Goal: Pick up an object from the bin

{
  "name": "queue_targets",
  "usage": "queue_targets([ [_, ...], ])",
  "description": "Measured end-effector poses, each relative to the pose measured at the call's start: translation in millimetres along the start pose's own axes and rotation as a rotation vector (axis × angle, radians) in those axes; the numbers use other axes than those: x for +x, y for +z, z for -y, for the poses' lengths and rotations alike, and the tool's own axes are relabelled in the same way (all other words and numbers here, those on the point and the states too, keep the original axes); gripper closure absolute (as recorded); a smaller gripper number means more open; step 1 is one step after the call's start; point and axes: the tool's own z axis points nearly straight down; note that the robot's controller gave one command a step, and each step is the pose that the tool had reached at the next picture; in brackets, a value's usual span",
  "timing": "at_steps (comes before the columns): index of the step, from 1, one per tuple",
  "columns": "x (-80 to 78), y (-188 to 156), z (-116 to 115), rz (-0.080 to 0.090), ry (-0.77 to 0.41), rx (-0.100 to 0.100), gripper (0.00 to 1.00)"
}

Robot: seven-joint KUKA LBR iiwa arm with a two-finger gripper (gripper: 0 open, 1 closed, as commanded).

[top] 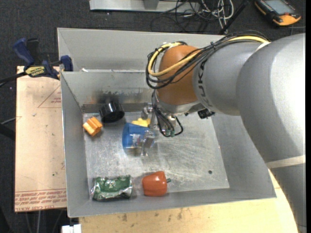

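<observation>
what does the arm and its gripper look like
The arm is thick, rounded and silver-grey, with dark lettering near the wrist. An orange dome-shaped cover sits at the wrist, with yellow and black cables looped around it. The gripper is small and of bare metal, with thin dark wires beside it.

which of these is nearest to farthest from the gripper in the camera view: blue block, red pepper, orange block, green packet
1. Blue block: right beside the gripper, mid-bin, toward the view's left.
2. Red pepper: by the bin's near edge, below the gripper in the view.
3. Orange block, by the view's left wall, and green packet, in the near left corner: too close to call.
</observation>
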Motion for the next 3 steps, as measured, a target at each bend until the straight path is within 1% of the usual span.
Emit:
queue_targets([
  [1,-15.5,7.2,-7.6,0.013,0.051,-0.005,1.00],
  [3,-15.0,4.0,-7.5,0.013,0.051,-0.005,1.00],
])
